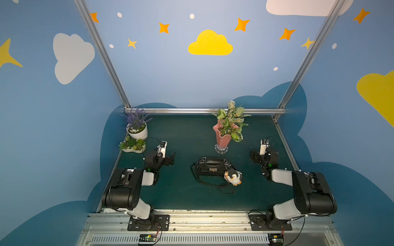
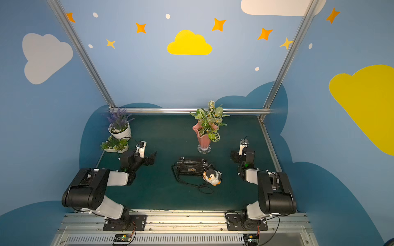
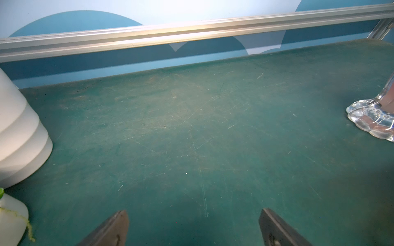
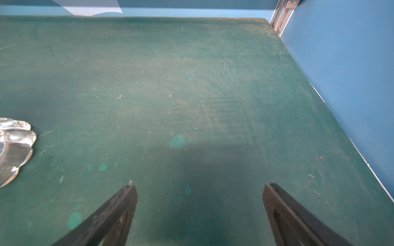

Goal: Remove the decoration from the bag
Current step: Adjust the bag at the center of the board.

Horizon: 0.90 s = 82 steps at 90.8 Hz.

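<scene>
The bag (image 1: 210,168) (image 2: 188,167) lies flat in the middle of the green table, black and glossy, with its thin strap (image 1: 215,185) looped toward the front. The decoration (image 1: 234,177) (image 2: 213,177), a small penguin plush, rests against the bag's right end, next to the handle. My left gripper (image 1: 170,158) (image 3: 194,213) hovers open to the bag's left, well apart from it. To the bag's right, my right gripper (image 1: 254,157) (image 4: 200,187) is open too. Neither wrist view shows the bag or the decoration, only bare mat between the fingers.
A pink vase (image 1: 222,136) with green leaves stands just behind the bag; its glass foot (image 3: 373,121) (image 4: 12,147) shows in both wrist views. A white lavender pot (image 1: 137,130) (image 3: 19,138) and a succulent dish (image 1: 132,146) sit at the back left. An aluminium rail (image 1: 204,110) borders the back.
</scene>
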Motion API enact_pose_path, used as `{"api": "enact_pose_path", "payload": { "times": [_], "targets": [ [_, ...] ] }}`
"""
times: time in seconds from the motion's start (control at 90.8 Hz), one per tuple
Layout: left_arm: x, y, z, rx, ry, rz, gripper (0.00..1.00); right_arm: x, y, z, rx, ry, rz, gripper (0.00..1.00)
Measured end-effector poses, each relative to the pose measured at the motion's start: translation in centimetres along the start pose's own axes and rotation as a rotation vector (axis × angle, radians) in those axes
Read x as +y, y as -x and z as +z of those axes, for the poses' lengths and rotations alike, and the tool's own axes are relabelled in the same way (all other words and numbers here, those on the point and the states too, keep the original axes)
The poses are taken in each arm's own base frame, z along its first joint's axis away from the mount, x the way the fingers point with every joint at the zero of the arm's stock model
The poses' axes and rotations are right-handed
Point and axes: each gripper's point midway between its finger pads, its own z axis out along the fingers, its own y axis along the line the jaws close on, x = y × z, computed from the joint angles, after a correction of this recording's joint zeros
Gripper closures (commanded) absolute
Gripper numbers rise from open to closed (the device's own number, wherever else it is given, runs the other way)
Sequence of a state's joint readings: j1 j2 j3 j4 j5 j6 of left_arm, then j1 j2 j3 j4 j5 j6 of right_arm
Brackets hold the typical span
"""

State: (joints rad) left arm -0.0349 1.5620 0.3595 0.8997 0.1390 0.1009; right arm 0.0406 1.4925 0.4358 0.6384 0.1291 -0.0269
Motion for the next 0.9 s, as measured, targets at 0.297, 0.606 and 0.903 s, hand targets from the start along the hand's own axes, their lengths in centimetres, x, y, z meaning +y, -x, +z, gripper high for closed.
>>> {"api": "enact_pose_path", "payload": {
  "times": [0.297,0.606,0.903],
  "targets": [
    [0.0,0.1,0.0,-0.002,0.000,0.000,0.00,0.0,0.0,0.0,0.000,0.000,0.000,0.02],
    [0.4,0.3,-0.1,0.009,0.020,-0.005,0.00,-1.0,0.6,-0.7,0.012,-0.048,0.017,0.03],
    [-0.6,12.3,-8.8,-0.248,0.038,-0.083,0.00,-2.3,10.7,-7.0,-0.092,-0.073,0.278,0.03]
  ]
}}
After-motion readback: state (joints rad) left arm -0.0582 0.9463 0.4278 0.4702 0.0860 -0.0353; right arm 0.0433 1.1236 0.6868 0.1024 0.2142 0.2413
